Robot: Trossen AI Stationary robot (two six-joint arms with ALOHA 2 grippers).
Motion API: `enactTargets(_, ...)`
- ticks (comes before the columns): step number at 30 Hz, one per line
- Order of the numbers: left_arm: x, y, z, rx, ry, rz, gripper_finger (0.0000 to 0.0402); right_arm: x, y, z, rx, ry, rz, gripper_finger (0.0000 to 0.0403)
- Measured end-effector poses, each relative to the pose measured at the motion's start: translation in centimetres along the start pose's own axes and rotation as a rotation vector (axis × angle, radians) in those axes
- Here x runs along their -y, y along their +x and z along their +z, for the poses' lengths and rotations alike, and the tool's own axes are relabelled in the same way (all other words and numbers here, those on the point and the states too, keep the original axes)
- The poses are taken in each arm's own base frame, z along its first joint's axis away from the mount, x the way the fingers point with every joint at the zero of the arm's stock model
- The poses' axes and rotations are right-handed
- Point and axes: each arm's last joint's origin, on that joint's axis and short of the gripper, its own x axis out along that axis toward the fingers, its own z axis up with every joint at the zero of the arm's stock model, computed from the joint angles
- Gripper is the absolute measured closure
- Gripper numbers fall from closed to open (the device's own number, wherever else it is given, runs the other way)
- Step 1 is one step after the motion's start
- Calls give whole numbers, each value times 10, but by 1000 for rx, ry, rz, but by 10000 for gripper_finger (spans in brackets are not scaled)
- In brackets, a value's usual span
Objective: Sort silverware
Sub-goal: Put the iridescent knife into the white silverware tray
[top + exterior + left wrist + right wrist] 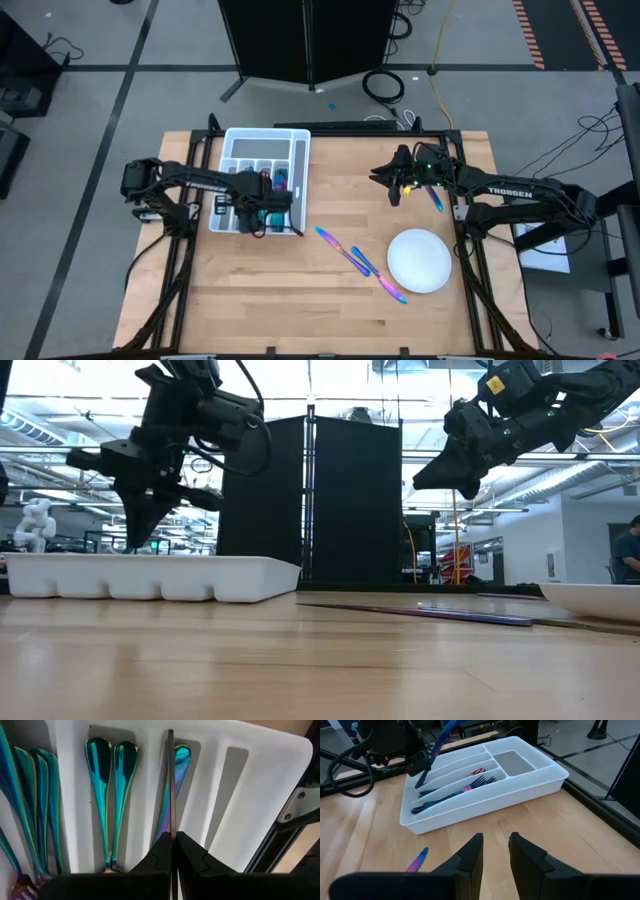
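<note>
Our left tool (172, 851) is clamped on a slim knife (170, 785), hanging blade-down over the white divided tray (297, 142) near the worktop's far left corner. The knife's long axis runs along the compartment below, where another piece (176, 775) already lies. Our right tool (495, 851) hovers narrowly parted, holding nothing, near the far right edge.

The left gripper (172, 851) is hiding the held knife's (170, 785) handle; fork (35, 805) tines are running off-frame.
</note>
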Motion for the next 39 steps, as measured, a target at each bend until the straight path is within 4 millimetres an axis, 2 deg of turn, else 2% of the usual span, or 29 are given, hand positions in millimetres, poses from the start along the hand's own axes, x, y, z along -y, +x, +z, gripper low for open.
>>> enactTargets(3, -1, 0, -2, 5, -12, 3, 387, 0, 0, 0, 0, 0, 0, 323)
enactTargets(12, -3, 1, -3, 7, -46, 26, 329, 0, 0, 0, 0, 0, 0, 323)
enactTargets(30, -3, 1, -7, -62, -66, 29, 324, 0, 0, 0, -1, 1, 1, 323)
enactTargets(33, -3, 0, -9, -22, -189, 23, 324, 0, 0, 0, -1, 1, 1, 323)
enactTargets(39, -7, -13, -23, 293, -646, -14, 324, 0, 0, 0, -2, 0, 4, 323)
